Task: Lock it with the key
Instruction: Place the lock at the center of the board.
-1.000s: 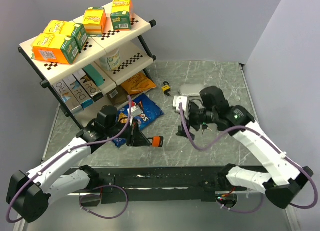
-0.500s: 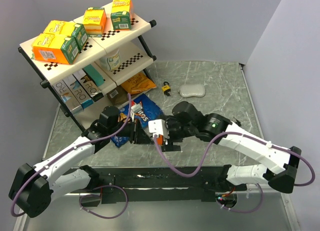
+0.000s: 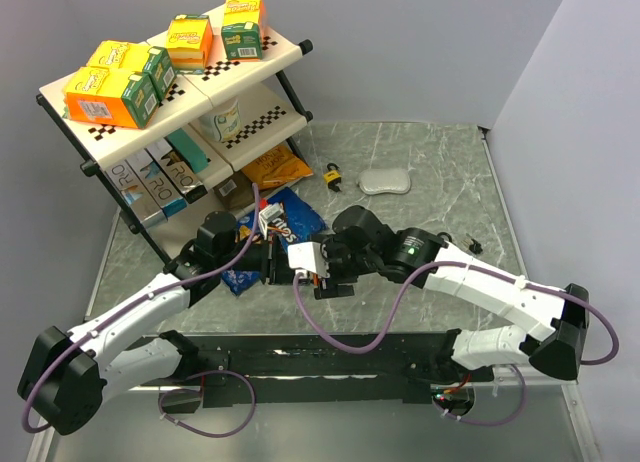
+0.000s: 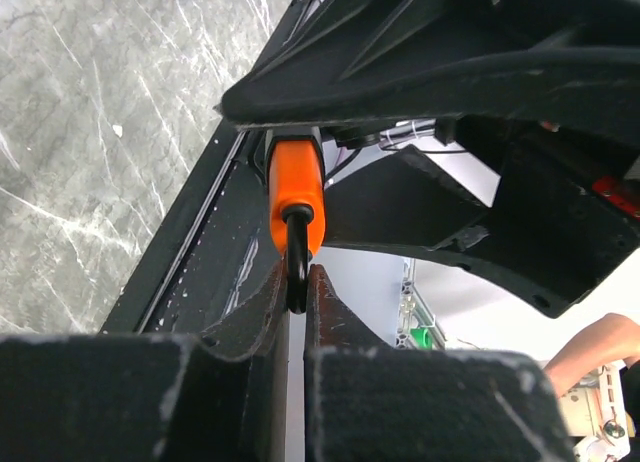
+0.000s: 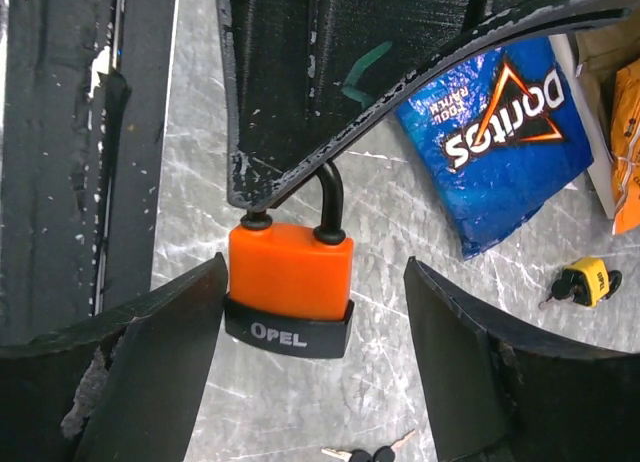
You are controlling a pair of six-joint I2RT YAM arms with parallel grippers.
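An orange padlock (image 5: 290, 272) with a black base marked OPEL hangs by its black shackle from my left gripper (image 4: 297, 277), which is shut on the shackle. The lock body (image 4: 296, 192) points away from the left wrist camera. My right gripper (image 5: 315, 282) is open, one jaw on each side of the lock body, the left jaw very close to it. The key (image 5: 375, 452), a small dark bunch, lies on the marble table at the bottom edge of the right wrist view. A small dark thing (image 3: 474, 245) on the table at the right may be it. In the top view both grippers meet near the front centre.
A blue Doritos bag (image 3: 285, 222) lies just behind the grippers and also shows in the right wrist view (image 5: 500, 132). A yellow padlock (image 3: 333, 175) and a grey pouch (image 3: 385, 181) lie farther back. A shelf rack (image 3: 170, 102) with boxes stands at the back left. A black rail (image 5: 60, 132) runs along the near edge.
My right arm has swung left from the table's right-middle to the orange padlock, and its open jaws now flank it. My left gripper has kept hold of the shackle, shifting slightly.
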